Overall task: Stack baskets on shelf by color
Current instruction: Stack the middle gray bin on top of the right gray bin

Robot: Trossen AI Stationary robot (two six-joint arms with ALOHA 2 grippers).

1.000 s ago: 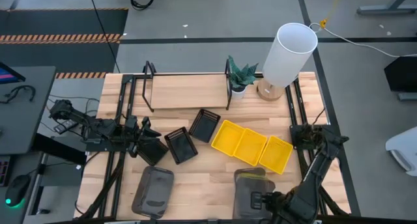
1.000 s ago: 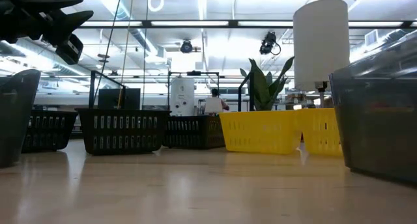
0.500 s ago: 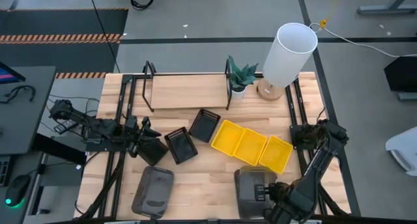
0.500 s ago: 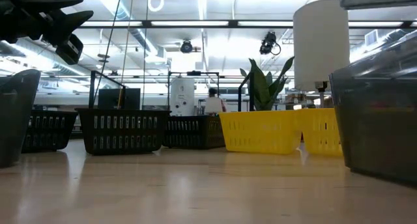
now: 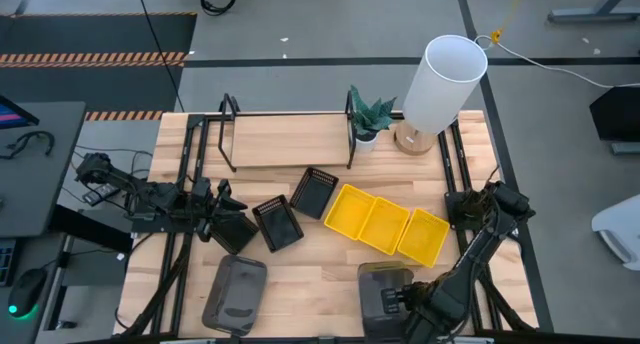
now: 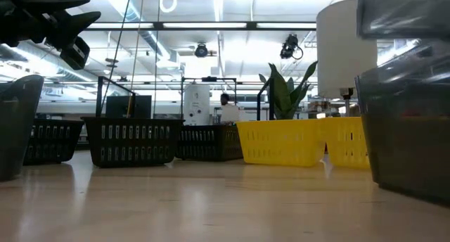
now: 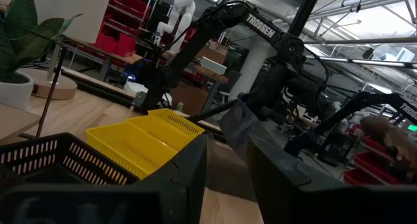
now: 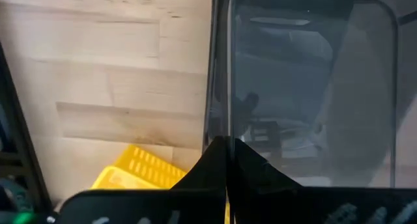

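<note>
Right gripper [image 5: 400, 302] pinches a grey basket's [image 5: 383, 294] wall just in front of three yellow baskets [image 5: 385, 224]; another grey basket [image 5: 235, 292] and three black baskets [image 5: 296, 209] lie to their left, below the shelf [image 5: 285, 139]. Low view: the grey basket hangs lifted. Left gripper [image 5: 222, 222] waits, fingers half-spread.

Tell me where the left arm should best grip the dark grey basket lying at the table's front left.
Probably one long side wall of the dark grey basket, approached from straight above. It sits upright and open-topped, apart from the black slatted baskets, so one finger could drop inside and one outside the thin rim. The left gripper hangs nearby.
</note>
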